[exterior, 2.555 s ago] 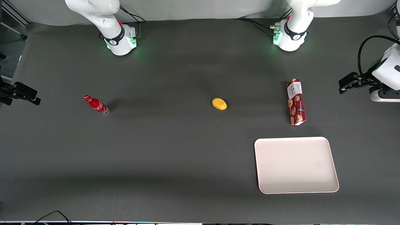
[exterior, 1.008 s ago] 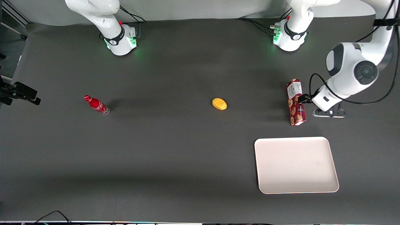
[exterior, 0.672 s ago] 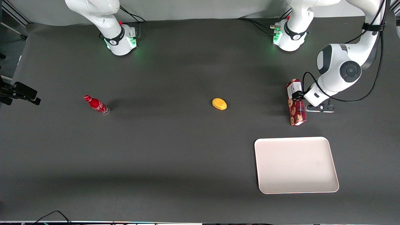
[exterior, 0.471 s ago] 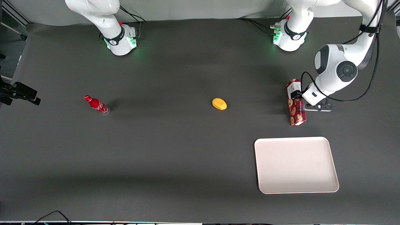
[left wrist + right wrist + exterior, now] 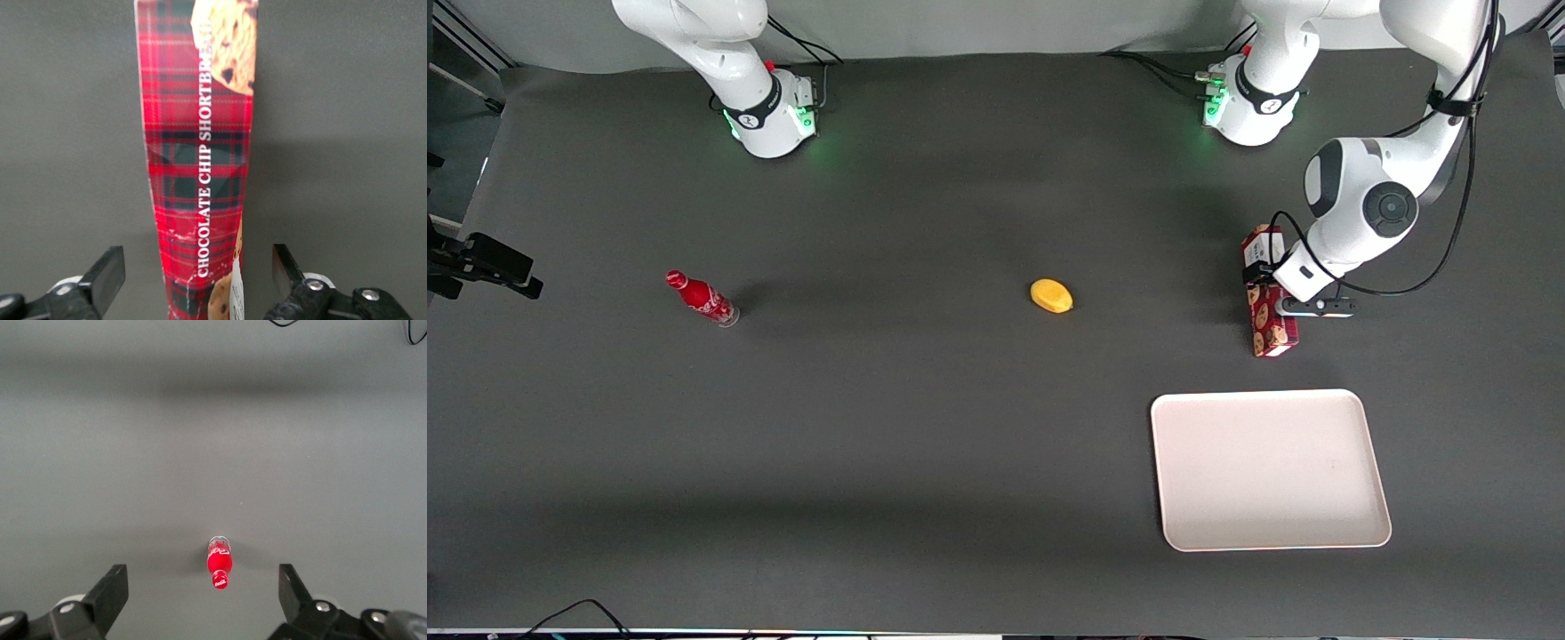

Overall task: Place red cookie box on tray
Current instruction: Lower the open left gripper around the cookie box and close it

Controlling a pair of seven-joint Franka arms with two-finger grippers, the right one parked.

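Observation:
The red cookie box [image 5: 1267, 322] lies flat on the dark table, its long axis running toward the front camera, white label patch at the end farther from the camera. My gripper [image 5: 1268, 286] hangs over its middle, open. In the left wrist view the tartan red cookie box [image 5: 199, 167] runs between the two fingers [image 5: 107, 277], with a gap on each side. The tray [image 5: 1270, 468], pale pinkish-white and flat, lies nearer the front camera than the box, with nothing on it.
A yellow lemon-like fruit [image 5: 1051, 296] sits mid-table. A small red bottle [image 5: 702, 299] stands toward the parked arm's end, also seen as the bottle [image 5: 219, 563] in the right wrist view. Both arm bases stand at the table edge farthest from the camera.
My arm has swung in from the working arm's end of the table and come over the box, wrist shifting farther from the camera. The box and tray have not moved.

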